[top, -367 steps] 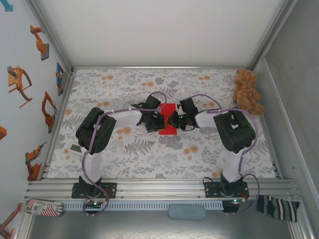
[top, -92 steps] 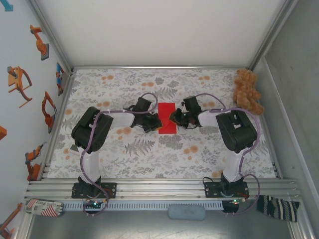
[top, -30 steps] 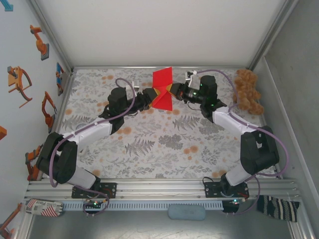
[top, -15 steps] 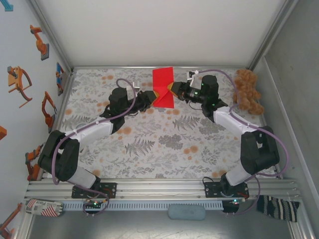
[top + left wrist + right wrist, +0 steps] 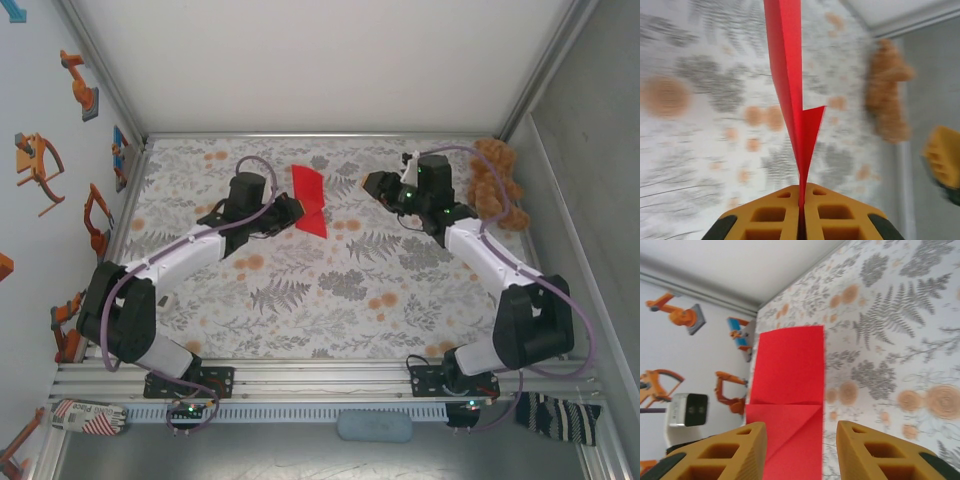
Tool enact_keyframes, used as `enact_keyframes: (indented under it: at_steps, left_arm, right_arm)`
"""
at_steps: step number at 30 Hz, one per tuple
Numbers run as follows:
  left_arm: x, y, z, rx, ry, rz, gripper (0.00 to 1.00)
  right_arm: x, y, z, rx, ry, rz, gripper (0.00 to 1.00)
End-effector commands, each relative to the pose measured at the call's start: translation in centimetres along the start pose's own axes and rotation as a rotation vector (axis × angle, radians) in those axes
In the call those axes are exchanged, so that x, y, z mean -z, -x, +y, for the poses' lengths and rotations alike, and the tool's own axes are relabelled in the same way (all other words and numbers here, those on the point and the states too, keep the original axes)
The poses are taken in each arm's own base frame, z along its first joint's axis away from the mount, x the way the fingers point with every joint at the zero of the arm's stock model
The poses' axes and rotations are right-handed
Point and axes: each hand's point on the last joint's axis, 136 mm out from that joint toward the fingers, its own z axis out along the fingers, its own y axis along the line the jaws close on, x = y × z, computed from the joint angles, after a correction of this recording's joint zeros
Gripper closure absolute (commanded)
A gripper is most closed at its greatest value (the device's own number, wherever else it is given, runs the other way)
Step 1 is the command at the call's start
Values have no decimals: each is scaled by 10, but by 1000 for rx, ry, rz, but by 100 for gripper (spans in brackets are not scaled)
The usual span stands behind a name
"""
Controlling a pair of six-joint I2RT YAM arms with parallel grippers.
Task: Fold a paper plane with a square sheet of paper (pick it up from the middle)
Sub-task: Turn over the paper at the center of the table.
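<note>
The red paper [image 5: 309, 197] is folded into a narrow strip with one corner turned in along a diagonal crease [image 5: 790, 365]. It hangs above the far middle of the table. My left gripper [image 5: 291, 211] is shut on its left edge. In the left wrist view the red paper [image 5: 788, 85] runs edge-on, upward out of the shut left gripper [image 5: 801, 192]. My right gripper [image 5: 374, 184] is open, to the right of the sheet and apart from it. The right gripper [image 5: 801, 432] faces the paper's flat side, with nothing between its yellow fingers [image 5: 740, 450].
A brown teddy bear [image 5: 497, 183] sits in the back right corner, just right of the right arm's wrist, and the teddy bear [image 5: 887, 90] is blurred in the left wrist view. Metal rails and walls border the floral tablecloth [image 5: 340, 290]. Robot stickers [image 5: 40, 165] cover the left wall.
The right gripper has let go of the paper, opened and drawn back to the right. The left gripper still holds the sheet, which has moved slightly left and now looks narrower.
</note>
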Motion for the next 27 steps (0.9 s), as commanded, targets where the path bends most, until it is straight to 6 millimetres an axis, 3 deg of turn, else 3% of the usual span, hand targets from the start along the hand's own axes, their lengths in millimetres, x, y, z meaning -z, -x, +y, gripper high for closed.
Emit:
enact_keyframes:
  at_steps: [1,4,7,13,20,27]
  left_arm:
    - [26,-11,66,-202,438,79,89]
    - [44,-1,88,-327,693,98,89]
    - [57,13,96,-462,916,88,89]
    - [58,26,105,-627,1211,119,90]
    - [21,12,108,-673,1251,185,89]
    - [-37,-31,101,-535,1013,312,84]
  right_arm:
    - [12,-1,-24,58,-135,-30,60]
    - [14,0,-29,61,-170,-36,60]
    - [17,1,-36,57,-210,-51,60]
    - [24,2,-46,52,-269,-73,60]
    - [40,4,-61,53,-364,-121,60]
    - [49,2,-77,35,-433,-136,60]
